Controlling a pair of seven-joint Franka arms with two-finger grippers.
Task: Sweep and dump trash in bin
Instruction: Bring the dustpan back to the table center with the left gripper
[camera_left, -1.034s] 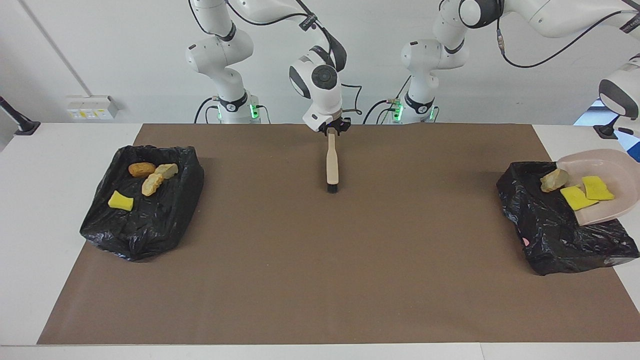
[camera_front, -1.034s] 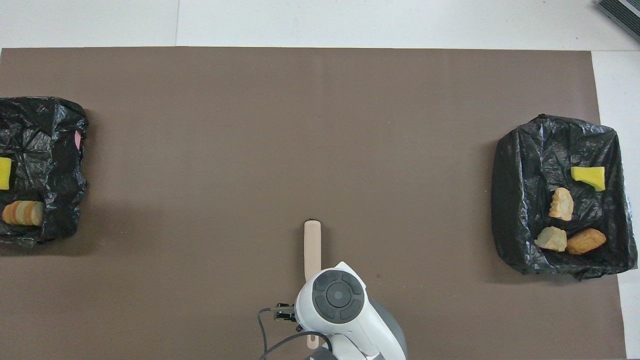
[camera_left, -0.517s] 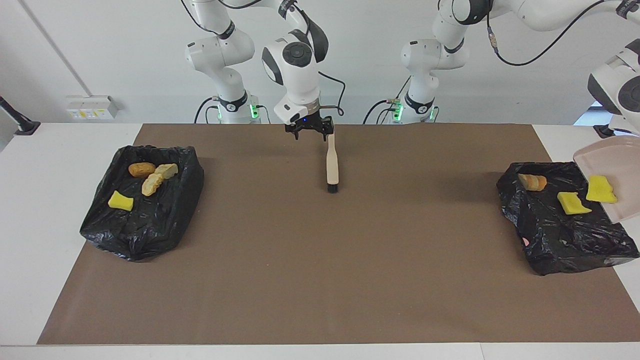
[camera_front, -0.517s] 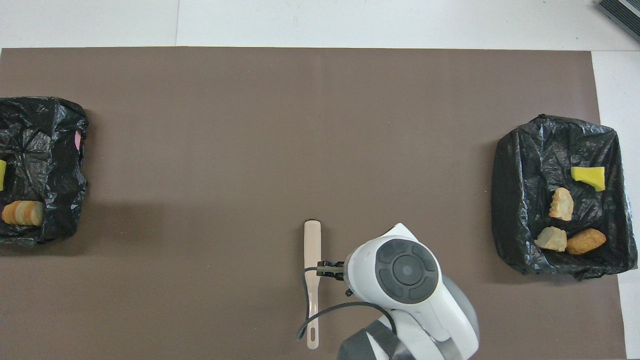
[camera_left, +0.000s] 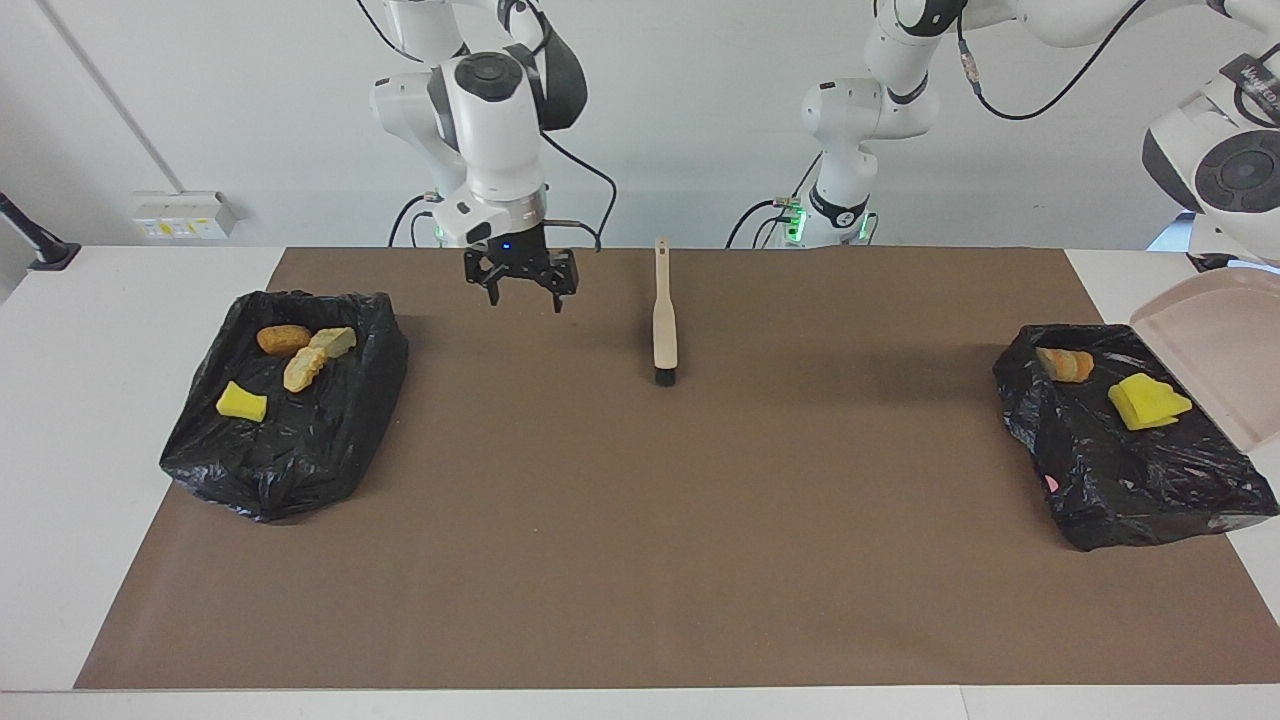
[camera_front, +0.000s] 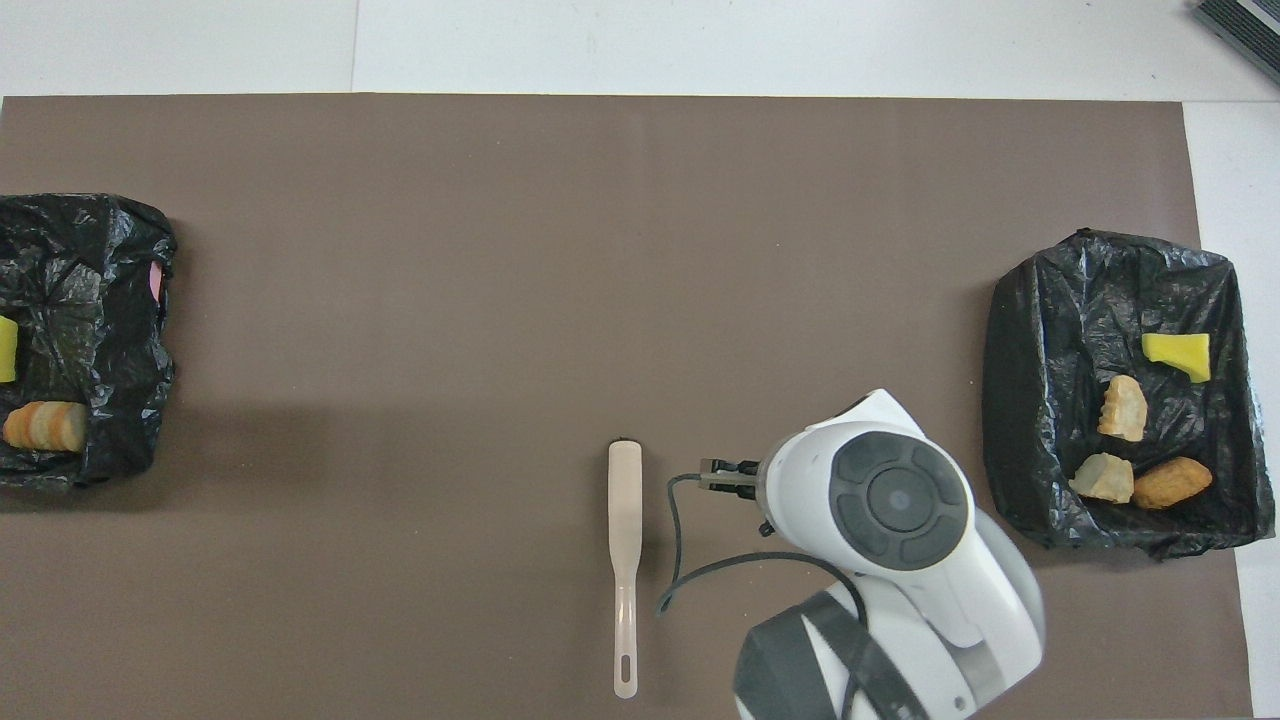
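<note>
Right gripper (camera_left: 520, 290): hung upper left of centre over the mat (camera_left: 640, 560), fingers spread, empty.
Left gripper: out of view.
Dustpan (camera_left: 1222, 350): tilted, right edge.
Brush (camera_left: 664, 318): flat, upper centre.
Trash (camera_left: 1148, 402): in the right bin (camera_left: 1130, 470); more (camera_left: 300, 355) in the left bin (camera_left: 290, 430).

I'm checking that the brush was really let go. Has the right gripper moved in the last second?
Yes. The right gripper has left the brush, which lies on the mat, and swung toward the bin at the right arm's end, jaws open.
</note>
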